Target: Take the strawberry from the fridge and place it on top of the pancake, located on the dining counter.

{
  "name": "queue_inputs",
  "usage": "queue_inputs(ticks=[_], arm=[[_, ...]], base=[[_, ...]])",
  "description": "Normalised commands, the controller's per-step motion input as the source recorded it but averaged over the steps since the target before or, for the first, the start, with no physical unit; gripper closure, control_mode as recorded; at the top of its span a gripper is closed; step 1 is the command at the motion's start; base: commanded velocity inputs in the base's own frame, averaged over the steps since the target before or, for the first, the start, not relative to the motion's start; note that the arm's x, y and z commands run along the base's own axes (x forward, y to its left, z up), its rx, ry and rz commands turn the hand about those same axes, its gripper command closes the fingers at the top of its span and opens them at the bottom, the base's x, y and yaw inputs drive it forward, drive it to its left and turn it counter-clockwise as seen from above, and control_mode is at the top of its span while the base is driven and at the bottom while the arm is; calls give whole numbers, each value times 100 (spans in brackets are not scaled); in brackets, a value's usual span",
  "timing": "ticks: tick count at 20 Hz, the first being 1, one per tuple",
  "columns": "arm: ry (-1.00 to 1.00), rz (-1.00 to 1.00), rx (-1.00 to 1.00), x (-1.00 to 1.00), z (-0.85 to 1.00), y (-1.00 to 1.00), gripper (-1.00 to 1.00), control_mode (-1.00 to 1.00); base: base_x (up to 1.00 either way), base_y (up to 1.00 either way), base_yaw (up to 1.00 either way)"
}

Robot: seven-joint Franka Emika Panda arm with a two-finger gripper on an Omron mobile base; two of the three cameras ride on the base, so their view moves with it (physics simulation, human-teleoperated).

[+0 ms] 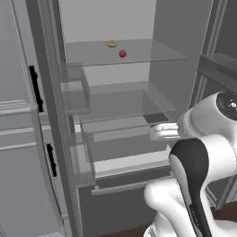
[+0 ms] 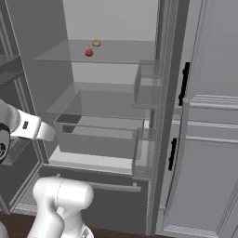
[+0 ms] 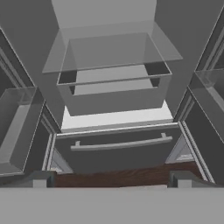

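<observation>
The strawberry (image 1: 122, 53) sits on the fridge's (image 1: 185, 55) upper glass shelf (image 1: 152, 53) just beside a small tan item (image 1: 111, 44), well above my gripper (image 3: 112, 178), whose released, wide-apart jaws face the lower drawer (image 3: 116, 144), so I judge I must raise it.

Small tan-orange item (image 1: 111, 44) on glass shelf; grey panelled cabinets (image 2: 209, 139) alongside.

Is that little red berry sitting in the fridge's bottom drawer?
No, the strawberry rests on the upper glass shelf beside a small tan item.
</observation>
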Motion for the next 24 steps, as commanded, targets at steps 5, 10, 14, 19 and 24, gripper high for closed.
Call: queue_inputs(ticks=[5, 10, 14, 19, 24], arm=[[0, 0, 0, 0, 0, 0, -100, 100], [0, 0, 0, 0, 0, 0, -100, 100], [0, 0, 0, 0, 0, 0, -100, 100], [0, 0, 0, 0, 0, 0, -100, 100], [0, 0, 0, 0, 0, 0, -100, 100]], base=[[65, 9, -9], [54, 2, 18], [50, 0, 21], [52, 0, 17], [17, 0, 5]])
